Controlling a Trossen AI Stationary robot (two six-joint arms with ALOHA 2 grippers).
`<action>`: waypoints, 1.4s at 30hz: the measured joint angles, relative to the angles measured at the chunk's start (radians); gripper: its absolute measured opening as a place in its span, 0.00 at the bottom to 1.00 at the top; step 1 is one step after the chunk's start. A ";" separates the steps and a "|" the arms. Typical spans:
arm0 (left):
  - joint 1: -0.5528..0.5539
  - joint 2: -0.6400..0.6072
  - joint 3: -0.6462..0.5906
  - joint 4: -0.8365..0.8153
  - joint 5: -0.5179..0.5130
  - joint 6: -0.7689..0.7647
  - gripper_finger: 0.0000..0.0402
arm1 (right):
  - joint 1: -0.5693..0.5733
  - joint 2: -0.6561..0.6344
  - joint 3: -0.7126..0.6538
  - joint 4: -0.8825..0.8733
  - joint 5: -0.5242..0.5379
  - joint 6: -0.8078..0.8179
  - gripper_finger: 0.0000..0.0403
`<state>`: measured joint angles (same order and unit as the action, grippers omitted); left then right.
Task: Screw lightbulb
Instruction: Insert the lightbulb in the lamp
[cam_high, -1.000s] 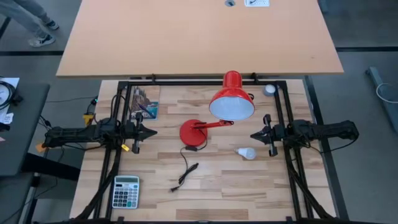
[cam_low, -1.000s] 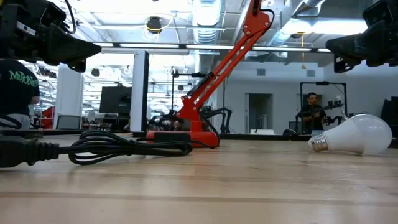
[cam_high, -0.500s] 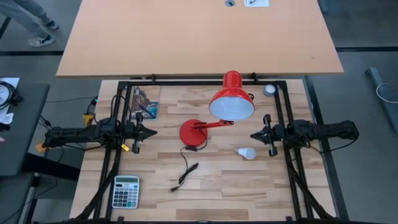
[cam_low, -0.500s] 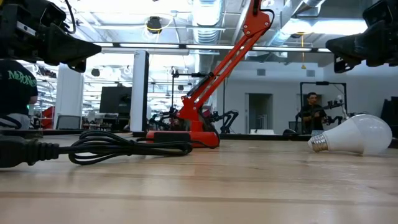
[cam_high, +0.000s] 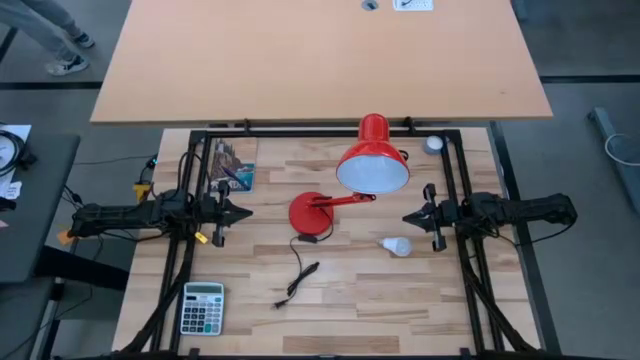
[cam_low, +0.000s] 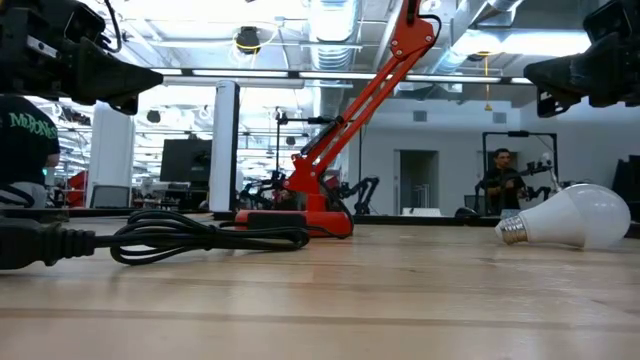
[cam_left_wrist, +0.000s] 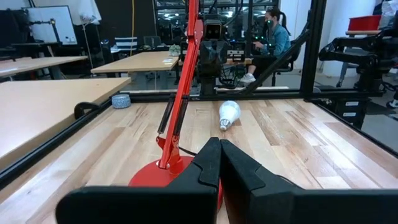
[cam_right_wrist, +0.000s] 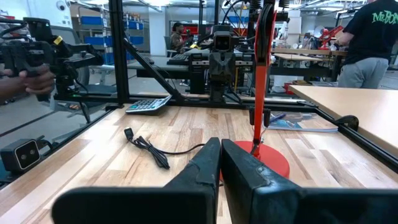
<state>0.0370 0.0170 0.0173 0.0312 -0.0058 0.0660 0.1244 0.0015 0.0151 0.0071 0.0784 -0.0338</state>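
The white lightbulb (cam_high: 397, 245) lies on its side on the wooden table, right of middle; it also shows in the low view (cam_low: 575, 219) and the left wrist view (cam_left_wrist: 227, 114). The red lamp (cam_high: 372, 167) stands on its round base (cam_high: 310, 213), shade facing up. My left gripper (cam_high: 247, 211) hovers shut at the table's left, pointing at the lamp base. My right gripper (cam_high: 407, 217) hovers shut at the right, just above and beyond the bulb. Neither touches anything.
The lamp's black cord (cam_high: 298, 271) trails toward the near edge. A calculator (cam_high: 203, 307) lies at the near left, a booklet (cam_high: 232, 165) at the far left, a small grey disc (cam_high: 432, 145) at the far right. People show in the room beyond.
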 joint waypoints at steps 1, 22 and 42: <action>0.000 0.001 0.003 0.028 -0.021 -0.002 0.00 | 0.000 0.000 0.000 0.000 0.000 0.000 0.06; -0.005 0.457 0.812 -0.286 -0.120 0.008 0.00 | 0.000 0.000 0.000 0.000 0.000 0.000 0.06; -0.039 0.839 0.828 -0.125 0.057 0.015 0.00 | -0.002 0.000 0.000 0.001 0.000 0.394 0.06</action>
<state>-0.0016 0.8557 0.8455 -0.0939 0.0514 0.0811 0.1228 0.0013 0.0151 0.0079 0.0780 0.3601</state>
